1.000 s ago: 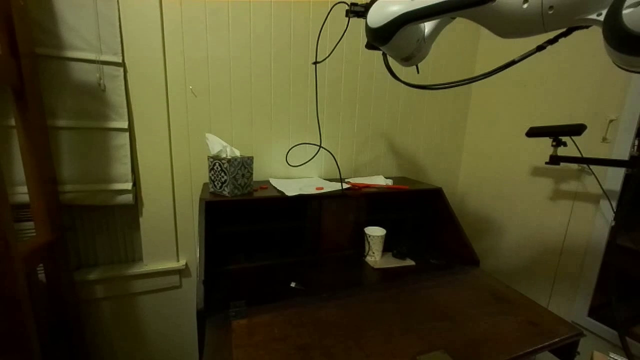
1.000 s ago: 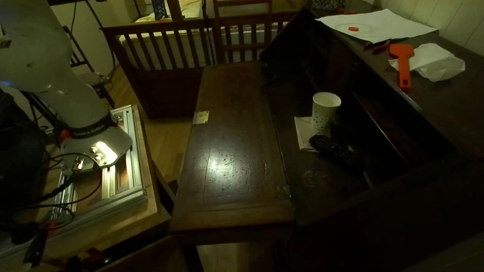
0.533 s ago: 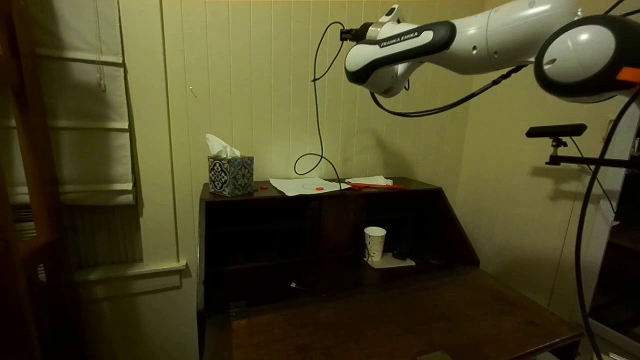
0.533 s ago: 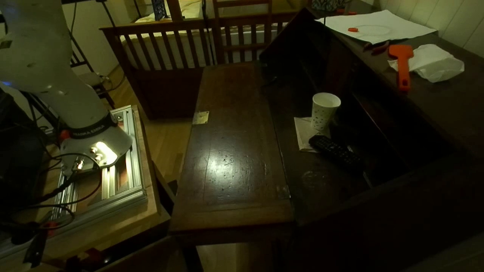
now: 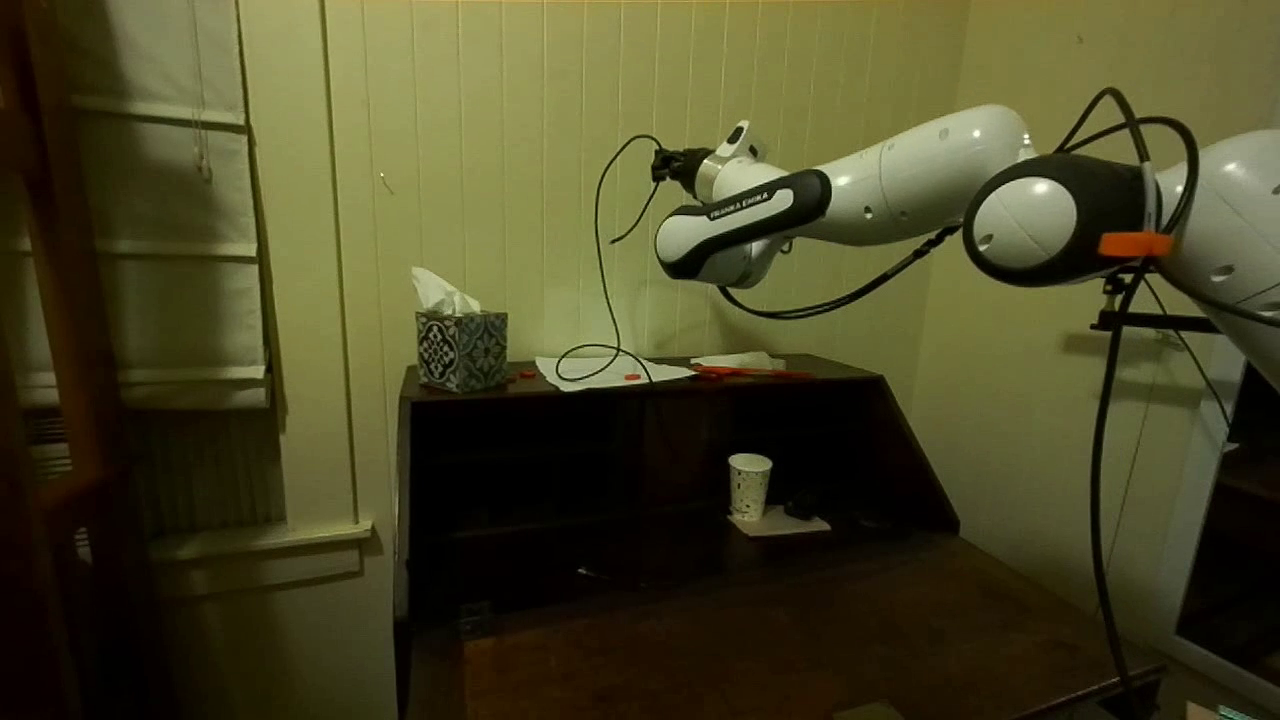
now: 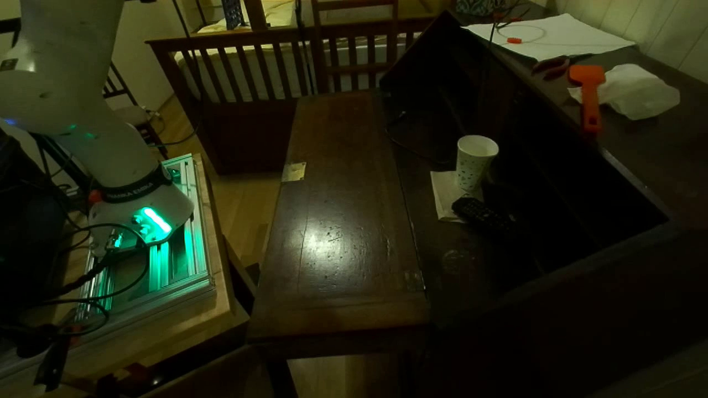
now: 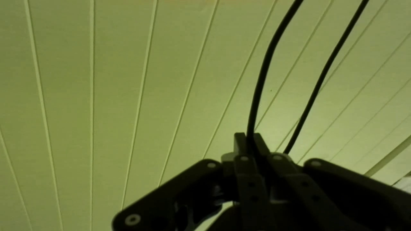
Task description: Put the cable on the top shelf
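My gripper (image 5: 658, 165) is shut on the thin black cable (image 5: 600, 230) and holds it high above the top shelf (image 5: 835, 368) of the dark wooden unit. In the wrist view the gripper (image 7: 250, 141) pinches the cable (image 7: 265, 67) between its fingertips; another strand passes to the right. A short end dangles below the gripper. The long part droops to a loop in front of the white paper, then runs down past the shelf's front edge. In an exterior view a thin strand (image 6: 490, 44) crosses that edge of the top shelf (image 6: 664, 149); the gripper is out of view there.
On the top shelf are a tissue box (image 5: 462, 350), white paper (image 6: 586, 38), red-handled pliers (image 6: 552, 67), an orange tool (image 6: 591, 102) and crumpled white paper (image 6: 644, 94). Below stand a paper cup (image 6: 473, 163) and a remote (image 6: 481, 214). A wall stands behind.
The arm and gripper have come down and slightly left in an exterior view, carrying the cable. Its loop has sunk to the paper's level. The base light turned from white to green.
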Robot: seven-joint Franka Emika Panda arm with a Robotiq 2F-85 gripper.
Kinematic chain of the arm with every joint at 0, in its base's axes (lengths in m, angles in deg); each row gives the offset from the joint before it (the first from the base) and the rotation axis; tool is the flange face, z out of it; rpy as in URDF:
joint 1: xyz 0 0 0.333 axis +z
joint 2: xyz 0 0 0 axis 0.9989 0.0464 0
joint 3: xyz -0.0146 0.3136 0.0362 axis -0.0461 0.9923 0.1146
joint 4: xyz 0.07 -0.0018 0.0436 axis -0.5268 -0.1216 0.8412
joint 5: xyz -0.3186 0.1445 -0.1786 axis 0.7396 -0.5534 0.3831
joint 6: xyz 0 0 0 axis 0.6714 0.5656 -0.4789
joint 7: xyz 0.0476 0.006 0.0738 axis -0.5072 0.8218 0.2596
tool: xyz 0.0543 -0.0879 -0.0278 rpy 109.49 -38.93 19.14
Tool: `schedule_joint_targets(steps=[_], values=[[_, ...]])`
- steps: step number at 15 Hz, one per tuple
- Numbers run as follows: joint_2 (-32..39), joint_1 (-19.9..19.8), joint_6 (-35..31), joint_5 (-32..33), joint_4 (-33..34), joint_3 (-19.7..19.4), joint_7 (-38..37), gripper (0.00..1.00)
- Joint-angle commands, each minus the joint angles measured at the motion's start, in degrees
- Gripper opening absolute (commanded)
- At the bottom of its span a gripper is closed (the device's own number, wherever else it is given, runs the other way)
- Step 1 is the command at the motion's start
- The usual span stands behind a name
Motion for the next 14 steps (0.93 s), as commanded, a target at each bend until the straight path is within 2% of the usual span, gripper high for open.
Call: schedule_joint_targets(steps=[1, 9, 14], values=[[0.7, -0.1, 3.0, -0.3, -0.3, -1.6, 2.1, 0.04], [-3.1, 0.9, 17.0, -2.7, -6.8, -4.1, 2.0, 0.04], [-4.5, -0.9, 19.4, 0.2, -10.2, -1.3, 1.1, 0.04]])
